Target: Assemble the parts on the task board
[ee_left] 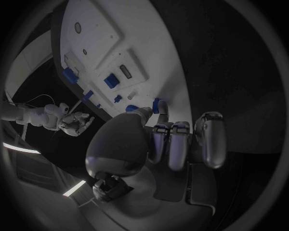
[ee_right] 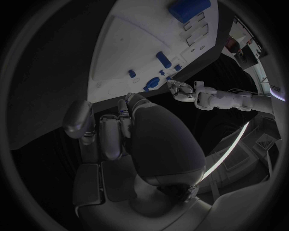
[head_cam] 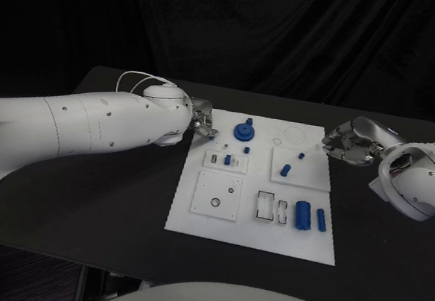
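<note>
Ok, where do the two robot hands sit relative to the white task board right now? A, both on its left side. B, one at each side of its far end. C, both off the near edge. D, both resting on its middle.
B: in the head view the left robot hand is at the far left edge of the task board and the right robot hand off its far right corner.

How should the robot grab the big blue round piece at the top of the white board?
Probably from straight above, pinching the broad hub that sticks up from the middle of the blue gear-like piece. Its wide round base sits low on the task board, leaving little to grip at the sides. The left hand is right beside it, so it seems best placed.
</note>
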You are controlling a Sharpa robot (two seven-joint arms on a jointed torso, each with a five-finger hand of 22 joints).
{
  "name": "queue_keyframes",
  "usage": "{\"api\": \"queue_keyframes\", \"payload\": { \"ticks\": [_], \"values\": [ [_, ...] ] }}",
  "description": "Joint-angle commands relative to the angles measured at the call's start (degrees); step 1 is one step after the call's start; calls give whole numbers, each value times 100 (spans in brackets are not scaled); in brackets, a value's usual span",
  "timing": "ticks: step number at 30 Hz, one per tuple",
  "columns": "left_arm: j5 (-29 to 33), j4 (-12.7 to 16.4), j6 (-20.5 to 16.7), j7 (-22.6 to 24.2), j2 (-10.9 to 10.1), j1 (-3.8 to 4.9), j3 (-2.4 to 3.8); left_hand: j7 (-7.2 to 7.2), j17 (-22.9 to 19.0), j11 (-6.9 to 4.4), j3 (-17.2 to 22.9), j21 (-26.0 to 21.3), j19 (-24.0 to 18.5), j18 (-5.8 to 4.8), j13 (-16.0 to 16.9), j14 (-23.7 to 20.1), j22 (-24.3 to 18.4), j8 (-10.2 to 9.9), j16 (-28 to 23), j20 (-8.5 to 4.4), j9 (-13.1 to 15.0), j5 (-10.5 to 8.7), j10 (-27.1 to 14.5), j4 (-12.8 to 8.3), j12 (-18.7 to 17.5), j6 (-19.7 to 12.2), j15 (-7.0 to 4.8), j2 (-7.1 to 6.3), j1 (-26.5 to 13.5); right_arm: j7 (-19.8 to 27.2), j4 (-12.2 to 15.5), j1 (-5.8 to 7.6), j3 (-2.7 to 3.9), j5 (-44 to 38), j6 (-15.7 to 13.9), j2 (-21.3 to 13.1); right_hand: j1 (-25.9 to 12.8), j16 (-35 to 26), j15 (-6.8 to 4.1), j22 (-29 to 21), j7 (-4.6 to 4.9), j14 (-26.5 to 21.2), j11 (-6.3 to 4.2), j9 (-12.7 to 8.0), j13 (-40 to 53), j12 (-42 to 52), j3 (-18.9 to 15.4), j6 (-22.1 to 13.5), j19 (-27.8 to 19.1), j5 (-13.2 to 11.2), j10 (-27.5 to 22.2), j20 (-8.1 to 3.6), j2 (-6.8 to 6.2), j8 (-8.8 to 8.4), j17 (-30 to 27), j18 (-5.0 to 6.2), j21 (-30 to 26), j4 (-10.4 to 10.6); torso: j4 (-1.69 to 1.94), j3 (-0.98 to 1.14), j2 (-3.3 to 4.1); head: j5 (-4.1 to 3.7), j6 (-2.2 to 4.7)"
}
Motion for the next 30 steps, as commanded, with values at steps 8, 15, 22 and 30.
{"api": "queue_keyframes", "payload": {
  "ticks": [8, 15, 22, 30],
  "values": [
    [29, 30, 30, 142, -2, -12, 4, -4, 1508, -33, 1657, -27, -40, -17, 1506, 594, 1131, 69, 15, -7, 127, -99, 554, -288, 19, 123, -44, -652, -378, -13, -6, -14, 3, -14, -15, 3, -66, -39, 26, 672, 6, 93, -9, -3, -190, -26, 18, 41, -40, 16, -33, -8, -14, -27, -5, 61, -31, 27, 9, 1, 1, 20, -1],
    [29, 111, -261, 257, -78, -12, 4, -20, 1508, -45, 2051, -22, -38, -18, 1506, 594, 1132, 116, 15, -13, 130, -167, 554, -490, 19, 198, -52, -757, -490, -23, 7, -14, 3, -14, -6, -19, -67, -40, 25, 668, 5, 93, -10, -4, -193, -28, 21, 41, -45, 23, -35, -8, -13, -28, -7, 65, -50, 27, 12, 1, 2, 27, -1],
    [30, 385, -684, 450, -299, -12, 4, -45, 1508, -67, 2432, -29, -43, -16, 1506, 594, 1129, 181, 15, -31, 130, -510, 554, -693, 19, 277, -72, -881, -652, -42, 17, -14, 3, 5, 13, -46, -68, -48, 25, 665, 5, 90, -10, -3, -203, -35, 23, 42, -48, 27, -42, -8, -13, -28, -16, 67, -62, 28, 10, 1, 2, 29, -1],
    [164, 976, -819, 468, -719, -11, 4, -51, 1508, -73, 2691, -59, -64, -9, 1506, 594, 1120, 187, 15, -39, 121, -1075, 554, -778, 19, 291, -78, -909, -784, -60, 29, -14, 3, 20, 34, -66, -71, -51, 25, 662, 4, 88, -10, -3, -206, -37, 26, 44, -51, 32, -44, -9, -12, -28, -20, 68, -71, 29, 13, -5, 7, 37, -1]
  ]
}}
